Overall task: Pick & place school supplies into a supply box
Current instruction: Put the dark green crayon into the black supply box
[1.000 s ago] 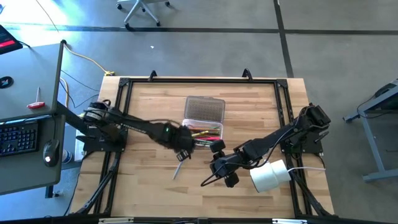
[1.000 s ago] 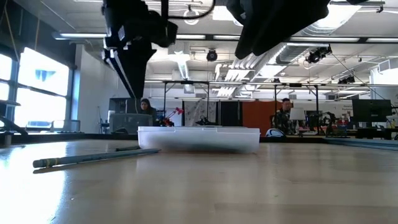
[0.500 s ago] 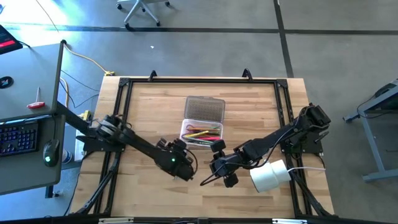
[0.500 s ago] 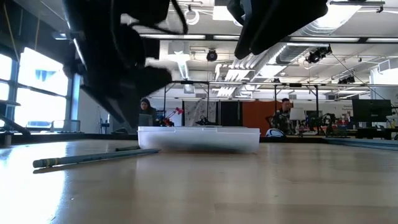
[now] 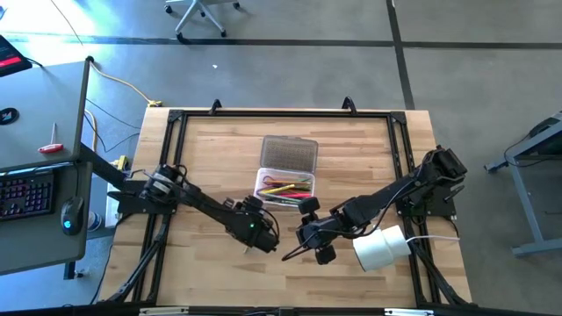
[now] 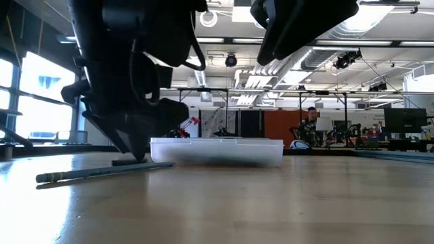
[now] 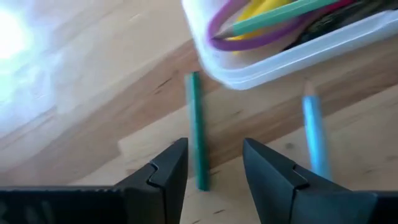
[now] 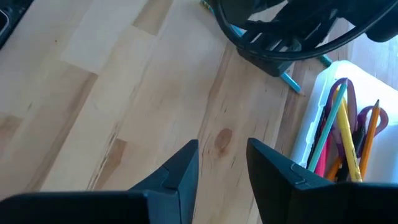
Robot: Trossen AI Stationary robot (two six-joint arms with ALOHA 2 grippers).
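Pens and pencils point(image 5: 284, 187) in yellow, green, pink and orange lie in the clear box point(image 5: 284, 190) mid-table, lid point(image 5: 289, 154) open. Just outside it, a green pencil point(image 7: 198, 137) lies between the left gripper's point(image 7: 214, 171) spread fingers, beside a blue one point(image 7: 316, 134). The right gripper point(image 8: 222, 165) hovers nearby, parted and empty.

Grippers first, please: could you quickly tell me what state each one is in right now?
Left gripper: open, fingers straddling a green pencil on the table, not yet gripping it.
Right gripper: open, holding nothing.
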